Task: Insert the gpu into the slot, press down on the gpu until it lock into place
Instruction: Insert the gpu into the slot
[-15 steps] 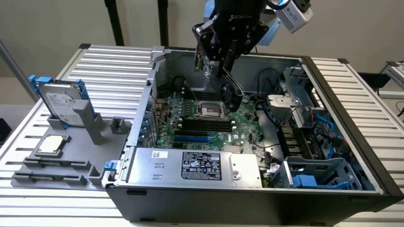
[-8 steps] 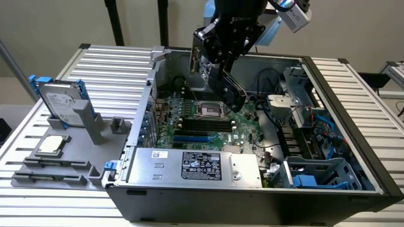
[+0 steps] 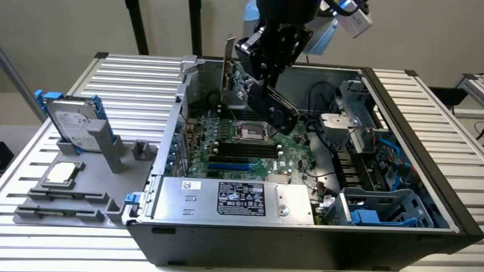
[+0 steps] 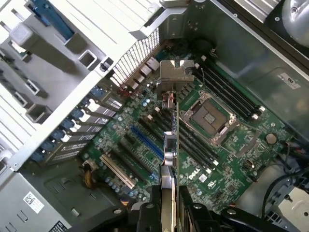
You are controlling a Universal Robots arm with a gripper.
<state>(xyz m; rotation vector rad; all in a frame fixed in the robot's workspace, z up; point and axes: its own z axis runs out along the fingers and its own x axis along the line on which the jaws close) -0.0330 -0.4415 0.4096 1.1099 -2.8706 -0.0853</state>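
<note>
Holding anything, is the gripper (image 4: 169, 192)?

Yes. Its two black fingers (image 4: 153, 208) are closed narrowly on the gpu (image 4: 170, 150), one on each flat face, pinching the card near its middle.

Where does the rest of the card lie from there?

It stands on edge and runs straight out both ways from the fingers, its thin top edge facing the wrist camera. The silvery bracket (image 4: 176, 75) is at the far end, well apart from the fingers, toward a perforated metal wall (image 4: 140, 53).

And what is under it?

The green motherboard (image 4: 241, 140) inside an open computer case (image 3: 302, 243) lying on its side on a slatted table (image 3: 128, 73). The card's line passes with the processor socket (image 4: 208, 116) on one side and a blue slot (image 4: 147, 142) on the other. Whether its lower edge touches a slot I cannot tell.

Anything else around?

In the exterior view the robot arm (image 3: 280, 28) hangs from above over the case. A grey power supply (image 3: 226, 198) sits in the case's near corner, and a hard drive (image 3: 76, 122) with blue rails stands in a holder (image 3: 113, 153) on the table, at the exterior view's left.
</note>
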